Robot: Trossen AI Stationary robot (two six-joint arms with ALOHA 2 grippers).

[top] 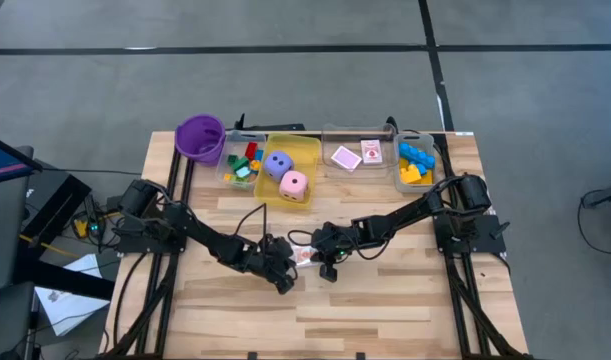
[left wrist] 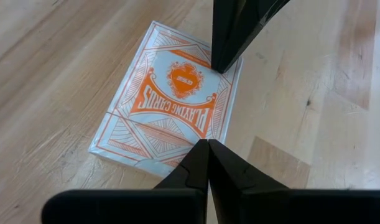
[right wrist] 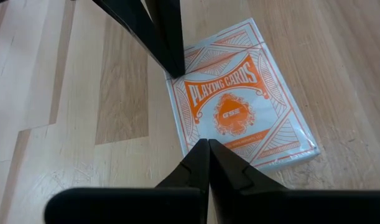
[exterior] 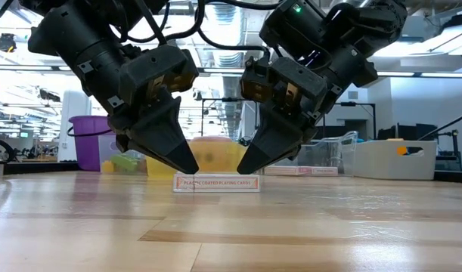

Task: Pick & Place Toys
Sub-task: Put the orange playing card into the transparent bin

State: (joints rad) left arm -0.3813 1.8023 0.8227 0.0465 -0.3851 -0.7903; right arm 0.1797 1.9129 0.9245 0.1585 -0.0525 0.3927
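A: Look, both closed tips are down on that boxed deck of playing cards [exterior: 216, 183], lying flat mid-worktop [exterior: 231, 227]. The left pincer [exterior: 187, 166] is pinched tight with nothing in it, and the right pincer [exterior: 246, 166] is the same.

B: So neither has hold of the box. If they press from opposite ends it could skate off across the wood, or pop up and flip.

A: Or the tips jam into each other. I can't quite tell from here whether they touch the box or hover just over it.

B: Farther back, the dice sit in the yellow bin [top: 307, 150], and two more decks in the clear bin [top: 330, 135]. A hard shove could send this one that way.
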